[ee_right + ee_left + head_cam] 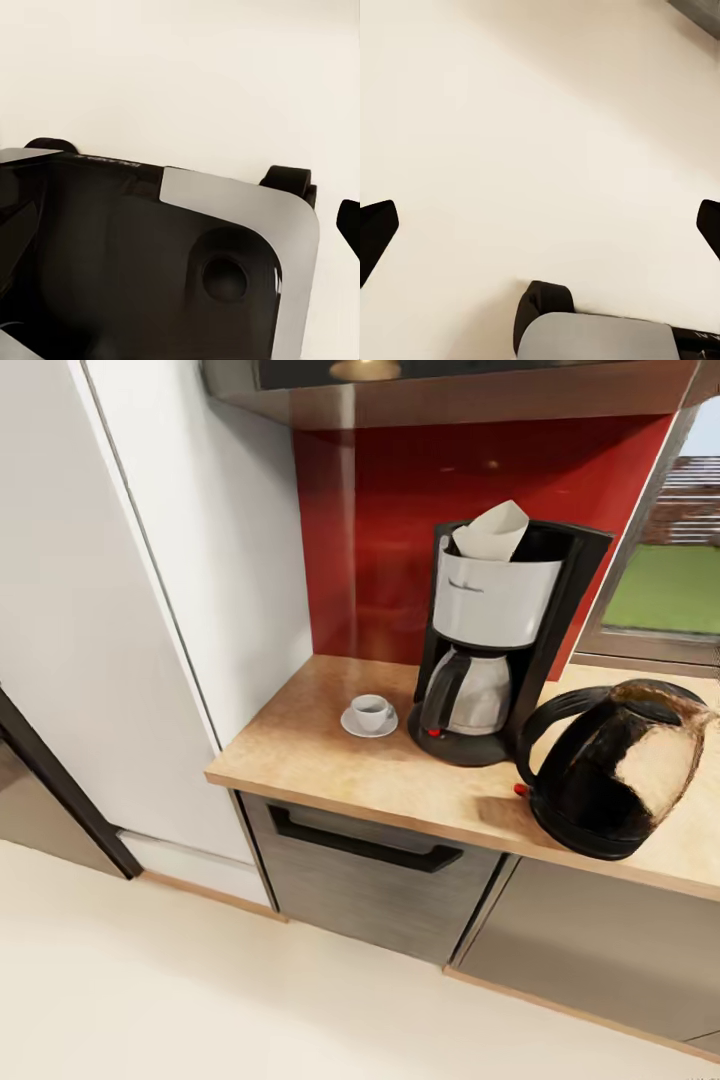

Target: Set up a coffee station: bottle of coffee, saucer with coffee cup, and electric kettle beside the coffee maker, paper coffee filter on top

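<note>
The black and silver coffee maker point(497, 640) stands on the wooden countertop point(330, 755) against the red back wall. A white paper coffee filter point(492, 532) sticks out of its top. Just left of its base, a white coffee cup point(371, 710) sits on a white saucer point(349, 724). The black electric kettle point(615, 765) stands to its right, near the counter's front edge. My left gripper point(540, 225) hangs open over pale floor, its dark fingertips point(376, 234) far apart. My right gripper point(180, 225) is open above the robot's own black and grey base point(240, 240).
A tall white cabinet point(150, 590) bounds the counter on the left. Below the counter is a grey drawer with a black handle point(365, 848). A window point(665, 570) lies at the back right. A dark hood point(450, 385) overhangs the counter. Pale floor point(250, 1000) spreads in front.
</note>
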Available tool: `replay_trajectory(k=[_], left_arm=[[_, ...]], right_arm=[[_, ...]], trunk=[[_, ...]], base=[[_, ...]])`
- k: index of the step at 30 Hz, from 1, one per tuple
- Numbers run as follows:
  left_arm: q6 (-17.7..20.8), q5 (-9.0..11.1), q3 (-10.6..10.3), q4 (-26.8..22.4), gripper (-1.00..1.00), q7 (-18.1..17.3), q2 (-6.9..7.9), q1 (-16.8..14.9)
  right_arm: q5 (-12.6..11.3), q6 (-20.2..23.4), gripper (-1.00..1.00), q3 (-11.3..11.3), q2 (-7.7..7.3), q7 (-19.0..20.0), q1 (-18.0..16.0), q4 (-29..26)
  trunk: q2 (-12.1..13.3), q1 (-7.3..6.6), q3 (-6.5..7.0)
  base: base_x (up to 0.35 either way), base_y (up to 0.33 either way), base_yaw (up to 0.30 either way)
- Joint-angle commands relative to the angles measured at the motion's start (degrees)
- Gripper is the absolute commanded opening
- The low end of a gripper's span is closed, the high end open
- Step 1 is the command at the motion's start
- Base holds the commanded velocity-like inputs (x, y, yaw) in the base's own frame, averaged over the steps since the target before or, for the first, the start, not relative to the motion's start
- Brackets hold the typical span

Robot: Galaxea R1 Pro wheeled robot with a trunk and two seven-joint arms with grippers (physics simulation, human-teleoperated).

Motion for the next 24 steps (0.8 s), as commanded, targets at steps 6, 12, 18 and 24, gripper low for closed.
replay_trajectory(k=[6, 12, 18, 24], left_arm=[[0.0, 0.3, 0.1, 0.1, 1.0, -0.4, 0.0, 0.0], [0.0, 0.3, 0.1, 0.1, 1.0, -0.4, 0.0, 0.0], [0.0, 0.3, 0.1, 0.2, 1.0, -0.4, 0.0, 0.0], [0.0, 0.3, 0.1, 0.2, 1.0, -0.4, 0.0, 0.0]], right_arm=[[-0.3, -0.4, 1.0, 0.4, -0.04, 0.1, 0.0, 0.1], [-0.2, -0.4, 1.0, 0.4, -0.01, 0.0, 0.0, 0.1], [-0.2, -0.4, 1.0, 0.5, 0.03, 0.1, 0.0, 0.1], [-0.2, -0.4, 1.0, 0.5, 0.03, 0.0, 0.0, 0.1]], trunk=[[0.0, 0.01, 0.13], [0.0, 0.01, 0.3], [0.0, 0.01, 0.32], [0.0, 0.01, 0.38]], base=[[0.109, 0.169, -0.237], [0.118, 0.065, -0.223], [0.256, 0.088, -0.205], [0.05, 0.012, -0.274]])
